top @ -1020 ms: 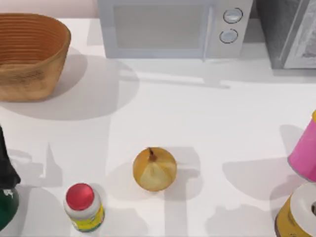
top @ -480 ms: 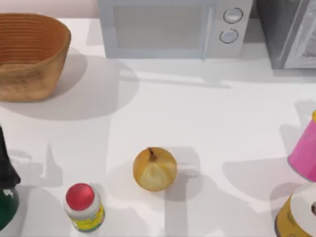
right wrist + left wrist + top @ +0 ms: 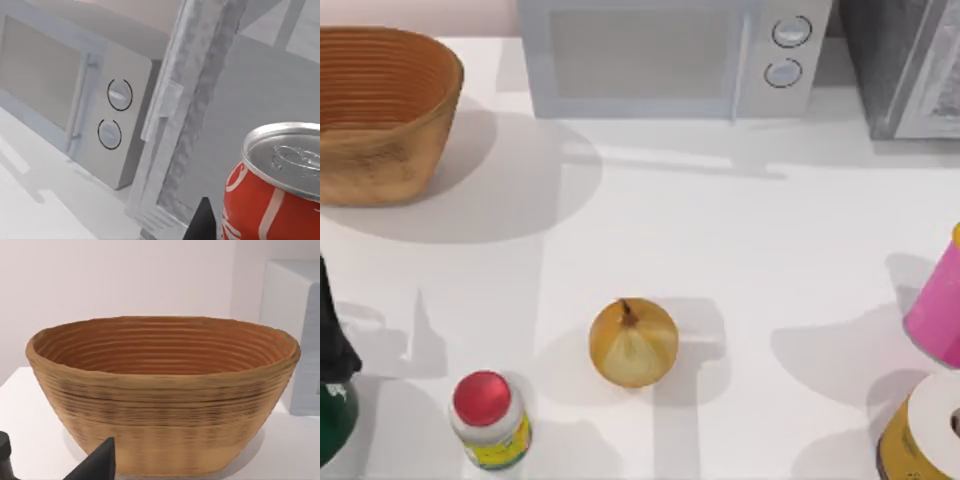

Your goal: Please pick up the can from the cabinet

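Red and silver, the can (image 3: 272,185) is seen close up in the right wrist view, upright, its pull-tab lid facing up, with one dark fingertip (image 3: 202,222) of the right end effector just beside its wall. Whether that end effector is apart, together or already clamped on the can cannot be told, since a single finger is shown and its contact with the can is hidden. The can is judged to be at the right side of the table (image 3: 740,250), the broad white top, near the grey speckled cabinet (image 3: 200,100) and the microwave (image 3: 75,95) that stand behind it; its exact spot cannot be placed from above. From the closeness of the finger, the approach or the grasp itself is judged to be in hand, and the upright can is suited to a sideways grip around its wall. Farther out, an onion (image 3: 633,343) lies mid-desk, a red-capped bottle (image 3: 488,420) near the front at left, a pink container (image 3: 935,310) and a yellow roll (image 3: 925,430) at the right edge. The left end effector (image 3: 50,465) is parked at the left, facing the woven basket (image 3: 165,395), with its dark fingers standing apart and nothing between them.
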Robot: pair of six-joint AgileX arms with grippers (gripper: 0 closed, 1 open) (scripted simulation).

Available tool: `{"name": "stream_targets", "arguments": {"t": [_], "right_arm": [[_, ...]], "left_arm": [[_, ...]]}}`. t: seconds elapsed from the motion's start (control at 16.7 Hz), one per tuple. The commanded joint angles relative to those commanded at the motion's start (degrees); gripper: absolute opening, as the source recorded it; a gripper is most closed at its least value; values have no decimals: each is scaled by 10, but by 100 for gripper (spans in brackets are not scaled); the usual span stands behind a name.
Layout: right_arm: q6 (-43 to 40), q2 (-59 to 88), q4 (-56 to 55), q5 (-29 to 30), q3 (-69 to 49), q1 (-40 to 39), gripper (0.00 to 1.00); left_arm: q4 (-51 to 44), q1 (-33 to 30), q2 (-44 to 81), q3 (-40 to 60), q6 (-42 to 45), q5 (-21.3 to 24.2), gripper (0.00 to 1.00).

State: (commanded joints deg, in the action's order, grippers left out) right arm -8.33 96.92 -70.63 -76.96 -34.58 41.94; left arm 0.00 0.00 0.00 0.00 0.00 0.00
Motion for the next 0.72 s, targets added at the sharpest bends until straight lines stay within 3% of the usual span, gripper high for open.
{"name": "stream_targets", "arguments": {"t": [0.36,0.72], "right_arm": [[28,256,-107,-164,-63,106,0],[36,340,-127,-205,-83,130,0]], "left_arm": [[0,0,0,0,0,0,100],[0,0,0,0,0,0,100]]}}
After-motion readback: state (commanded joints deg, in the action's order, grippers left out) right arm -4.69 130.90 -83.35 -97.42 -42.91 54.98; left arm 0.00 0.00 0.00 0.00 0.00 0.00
